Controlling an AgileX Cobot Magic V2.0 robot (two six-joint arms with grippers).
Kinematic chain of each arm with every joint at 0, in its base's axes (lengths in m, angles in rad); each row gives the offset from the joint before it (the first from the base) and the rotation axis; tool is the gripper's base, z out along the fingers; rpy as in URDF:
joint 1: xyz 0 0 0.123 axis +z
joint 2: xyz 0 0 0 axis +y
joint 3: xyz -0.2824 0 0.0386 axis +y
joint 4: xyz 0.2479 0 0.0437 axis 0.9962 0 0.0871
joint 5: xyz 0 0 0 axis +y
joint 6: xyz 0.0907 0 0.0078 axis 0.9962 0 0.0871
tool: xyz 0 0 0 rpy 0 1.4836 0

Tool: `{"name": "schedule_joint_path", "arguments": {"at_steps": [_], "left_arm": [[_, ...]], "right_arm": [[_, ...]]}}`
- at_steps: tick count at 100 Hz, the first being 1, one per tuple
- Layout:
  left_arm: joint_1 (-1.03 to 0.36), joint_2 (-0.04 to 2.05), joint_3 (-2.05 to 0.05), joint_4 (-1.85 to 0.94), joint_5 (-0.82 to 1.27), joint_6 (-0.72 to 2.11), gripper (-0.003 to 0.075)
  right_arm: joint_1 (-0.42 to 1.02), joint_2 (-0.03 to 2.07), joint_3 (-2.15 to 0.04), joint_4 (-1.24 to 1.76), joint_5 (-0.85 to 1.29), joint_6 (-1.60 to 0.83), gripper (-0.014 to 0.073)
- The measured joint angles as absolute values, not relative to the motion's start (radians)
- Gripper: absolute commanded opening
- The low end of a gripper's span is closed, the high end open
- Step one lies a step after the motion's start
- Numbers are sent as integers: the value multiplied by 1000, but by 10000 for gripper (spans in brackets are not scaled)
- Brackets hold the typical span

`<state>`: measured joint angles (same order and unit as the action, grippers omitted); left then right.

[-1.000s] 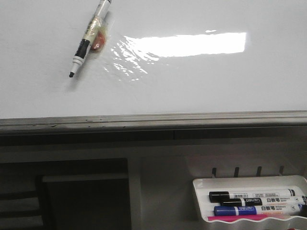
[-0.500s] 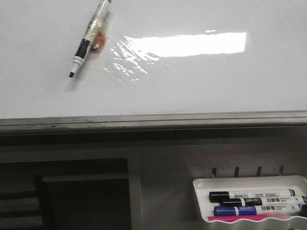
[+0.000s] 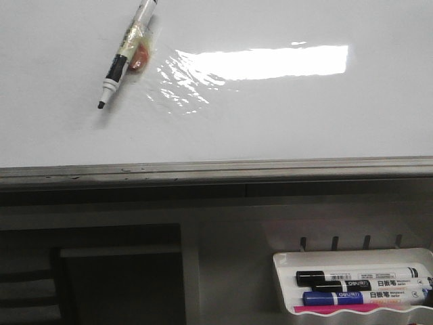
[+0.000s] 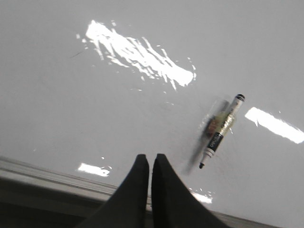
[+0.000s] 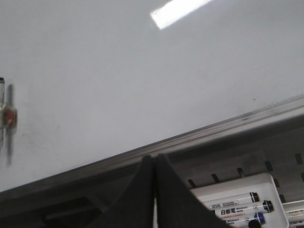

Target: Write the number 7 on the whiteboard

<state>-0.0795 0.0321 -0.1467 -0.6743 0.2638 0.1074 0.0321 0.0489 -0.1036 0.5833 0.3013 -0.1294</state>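
Note:
The whiteboard point(image 3: 284, 115) lies flat and glossy, with a grey edge strip point(image 3: 216, 169) along its near side. An uncapped black-and-white marker point(image 3: 125, 57) lies loose on it at the far left, tip toward the near edge; it also shows in the left wrist view point(image 4: 221, 130) and at the right wrist view's border point(image 5: 4, 118). A faint thin dark stroke point(image 4: 76, 55) sits near the glare, too faint to read as the number 7. My left gripper point(image 4: 148, 156) is shut and empty, just short of the marker. My right gripper point(image 5: 153, 156) is shut and empty over the edge strip.
A small white tray point(image 3: 284, 261) hangs below the board's edge at the right, holding two black markers point(image 3: 355, 276) and a blue marker point(image 3: 362, 296). A dark recess point(image 3: 115, 277) lies below the edge at the left. Bright glare point(image 3: 257, 64) covers the board's middle.

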Motion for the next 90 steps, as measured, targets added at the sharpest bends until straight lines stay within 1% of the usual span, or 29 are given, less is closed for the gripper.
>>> {"name": "schedule_joint_path", "arguments": {"at_steps": [12, 28, 42, 49, 54, 56, 59, 63, 64, 66, 69, 71, 73, 76, 78, 81, 90], "left_arm": [[-79, 143, -298, -558, 420, 130, -20], [-79, 291, -465, -512, 604, 245, -20], [-83, 360, -532, -510, 660, 276, -20], [-92, 380, -539, -517, 663, 278, -2], [-99, 395, -539, -519, 665, 280, 44], [-99, 401, -539, -519, 665, 282, 83], [-103, 411, -539, -522, 665, 282, 119], [-104, 426, -539, -524, 665, 284, 208], [-104, 429, -539, -528, 665, 284, 242], [-104, 437, -539, -536, 665, 291, 277], [-106, 448, -539, -551, 661, 304, 363], [-106, 457, -539, -566, 659, 319, 410], [-106, 465, -539, -584, 657, 335, 452], [-106, 477, -539, -613, 654, 360, 496], [-106, 486, -539, -637, 654, 382, 517], [-106, 499, -539, -673, 652, 413, 528], [-106, 543, -539, -794, 640, 527, 510]], "right_arm": [[32, 190, -253, 501, 436, -129, -53], [32, 394, -418, 421, 601, -131, -53], [32, 489, -505, 408, 648, -142, -52], [32, 512, -523, 408, 658, -147, -20], [32, 522, -529, 408, 669, -148, 38], [32, 527, -529, 408, 673, -153, 75], [32, 532, -531, 408, 679, -158, 130], [32, 537, -531, 411, 692, -169, 225], [32, 537, -531, 410, 695, -174, 259], [32, 539, -531, 413, 697, -176, 293], [32, 541, -531, 415, 700, -180, 370], [32, 543, -531, 418, 702, -181, 409], [32, 543, -531, 420, 703, -182, 430], [32, 545, -531, 425, 704, -182, 464], [32, 545, -531, 425, 706, -184, 474], [32, 545, -532, 427, 707, -184, 475], [32, 545, -533, 431, 707, -186, 468]]}}
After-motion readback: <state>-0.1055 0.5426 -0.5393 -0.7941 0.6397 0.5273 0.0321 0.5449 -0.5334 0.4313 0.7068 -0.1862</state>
